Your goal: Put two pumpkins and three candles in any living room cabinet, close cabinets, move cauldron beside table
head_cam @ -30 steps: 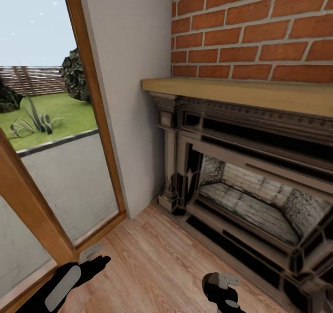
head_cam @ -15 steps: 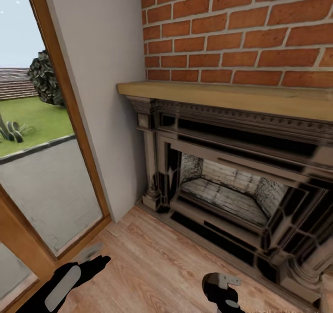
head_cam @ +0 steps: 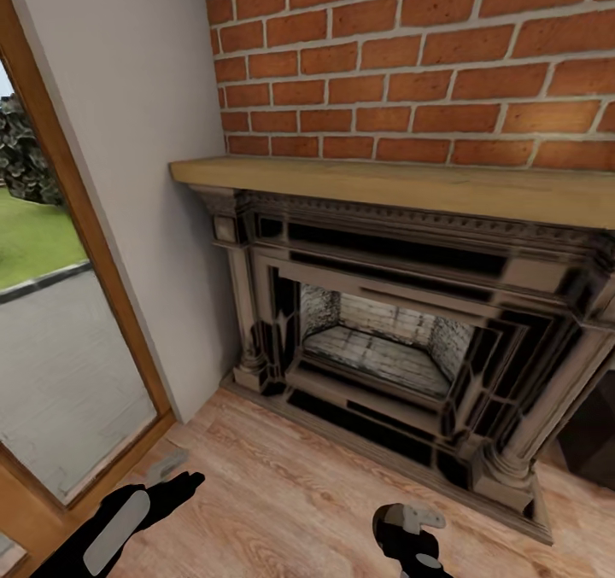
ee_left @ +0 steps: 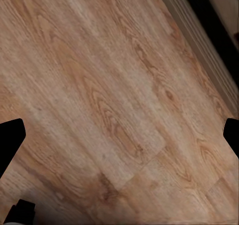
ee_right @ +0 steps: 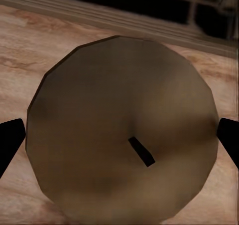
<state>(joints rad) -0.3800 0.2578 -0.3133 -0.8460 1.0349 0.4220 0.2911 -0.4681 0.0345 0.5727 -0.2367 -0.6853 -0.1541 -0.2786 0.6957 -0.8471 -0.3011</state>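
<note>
Pumpkins, cabinet, cauldron and table are out of view. In the right wrist view a round tan-brown candle (ee_right: 119,110) with a short dark wick is seen end on above the wooden floor. My right gripper (ee_right: 119,140) has a fingertip against each side of it and is shut on it. In the head view the right gripper (head_cam: 410,531) sits low at the picture's bottom, pointing down. My left gripper (head_cam: 190,481) hangs at the bottom left, open, with bare floor planks between its fingers (ee_left: 11,140).
An ornate fireplace (head_cam: 384,339) with a wooden mantel (head_cam: 384,181) stands ahead under a red brick wall (head_cam: 410,57). A wood-framed glass door (head_cam: 60,364) is at the left beside a grey wall. Something dark (head_cam: 594,441) stands right of the fireplace. Light wood floor (head_cam: 290,493) lies between.
The whole head view has swung to the right: the fireplace now sits further left in the picture and less of the door shows. Both grippers keep their places in the picture.
</note>
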